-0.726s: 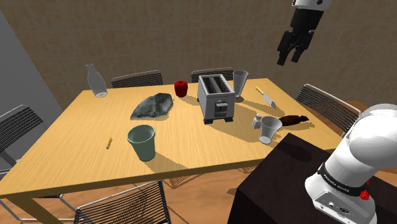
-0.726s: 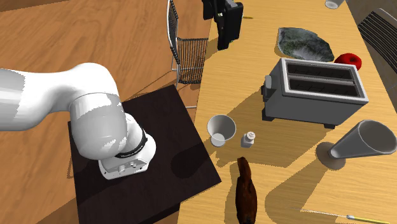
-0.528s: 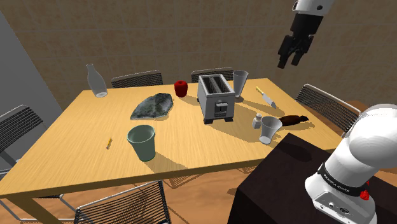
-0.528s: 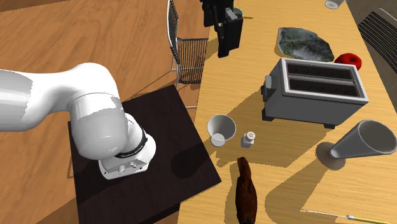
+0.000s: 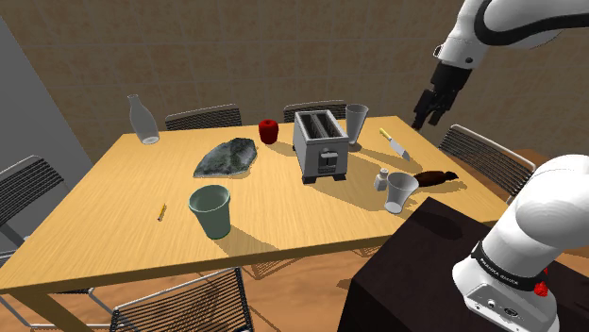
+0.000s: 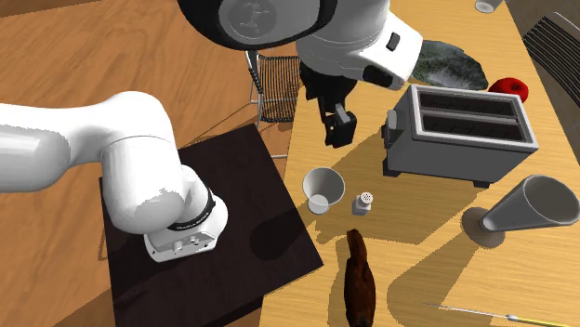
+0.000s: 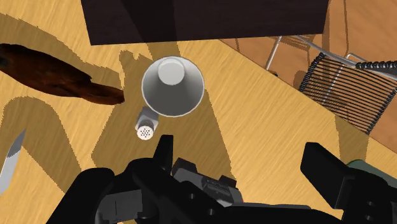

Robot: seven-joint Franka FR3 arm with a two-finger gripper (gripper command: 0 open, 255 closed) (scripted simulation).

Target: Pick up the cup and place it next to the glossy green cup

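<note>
The white cup (image 5: 400, 190) is standing on the desk (image 5: 123, 226) near its edge, just beside a little shaker (image 5: 381, 179). My claw (image 5: 427, 108) is hanging high above it, fingers spread, holding nothing. The green cup (image 5: 210, 210) is sitting well apart. I think all the grabbing and carrying is left to do.

We see the pincer (image 5: 426, 120) has dropped well down from where it hung, and it now stands over the counter (image 5: 123, 217) edge, close to the white cup (image 5: 399, 190). The white arm (image 6: 367, 42) has swung into the top of both exterior views.
</note>
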